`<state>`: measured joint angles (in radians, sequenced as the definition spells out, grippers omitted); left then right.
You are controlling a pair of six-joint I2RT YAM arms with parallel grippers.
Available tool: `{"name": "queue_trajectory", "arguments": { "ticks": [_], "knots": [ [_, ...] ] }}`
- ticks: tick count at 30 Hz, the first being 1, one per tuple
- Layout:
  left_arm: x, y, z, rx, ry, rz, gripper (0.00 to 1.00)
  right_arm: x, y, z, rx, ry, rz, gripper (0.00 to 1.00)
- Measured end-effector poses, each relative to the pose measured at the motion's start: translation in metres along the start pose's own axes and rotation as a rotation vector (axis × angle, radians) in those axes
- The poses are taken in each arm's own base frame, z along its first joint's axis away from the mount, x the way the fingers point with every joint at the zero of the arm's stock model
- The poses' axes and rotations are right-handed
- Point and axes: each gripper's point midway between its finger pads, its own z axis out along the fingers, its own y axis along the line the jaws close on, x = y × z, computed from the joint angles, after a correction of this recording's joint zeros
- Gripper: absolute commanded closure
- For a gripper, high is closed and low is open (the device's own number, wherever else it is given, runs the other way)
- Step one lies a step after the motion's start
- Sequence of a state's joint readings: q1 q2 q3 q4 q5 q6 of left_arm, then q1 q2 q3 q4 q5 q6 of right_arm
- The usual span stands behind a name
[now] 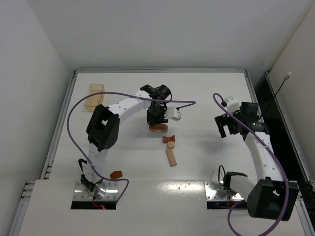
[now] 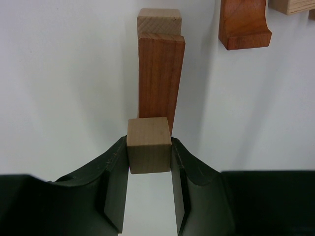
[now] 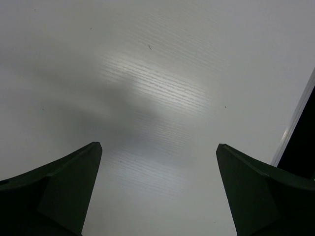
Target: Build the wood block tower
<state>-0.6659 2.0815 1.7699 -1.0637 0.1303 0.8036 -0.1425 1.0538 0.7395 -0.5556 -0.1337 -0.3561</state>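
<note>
My left gripper [image 1: 156, 121] [image 2: 149, 146] is shut on a pale tan cube [image 2: 149, 152]. It holds the cube at the near end of a reddish-brown bar [image 2: 161, 83] [image 1: 158, 128], which lies on top of a tan block [image 2: 159, 21]. I cannot tell whether the cube touches the bar. A reddish arch piece [image 2: 243, 24] [image 1: 170, 139], a small tan cube [image 1: 171, 146] and a tan bar [image 1: 171, 157] lie just to the right. My right gripper [image 1: 223, 129] [image 3: 158, 147] is open and empty over bare table.
A larger pale wooden tray-like piece [image 1: 95, 96] lies at the back left. A loose reddish piece [image 1: 116, 174] lies near the left arm's base. A black strip [image 3: 302, 147] borders the table's right edge.
</note>
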Motion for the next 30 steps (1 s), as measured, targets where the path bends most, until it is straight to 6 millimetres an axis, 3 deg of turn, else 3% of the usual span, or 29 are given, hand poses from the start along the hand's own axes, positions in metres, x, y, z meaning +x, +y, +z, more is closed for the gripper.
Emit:
{"name": "queue_trajectory", "arguments": {
  "ticks": [21, 30],
  "knots": [
    [0.003, -0.0042, 0.0034, 0.015, 0.007, -0.002, 0.74, 0.001, 0.0, 0.0013, -0.002, 0.006, 0.0, 0.0],
    [0.0075, -0.0099, 0.009, 0.034, 0.017, -0.006, 0.62, 0.001, 0.0, 0.0014, -0.002, 0.006, 0.0, 0.0]
  ]
}}
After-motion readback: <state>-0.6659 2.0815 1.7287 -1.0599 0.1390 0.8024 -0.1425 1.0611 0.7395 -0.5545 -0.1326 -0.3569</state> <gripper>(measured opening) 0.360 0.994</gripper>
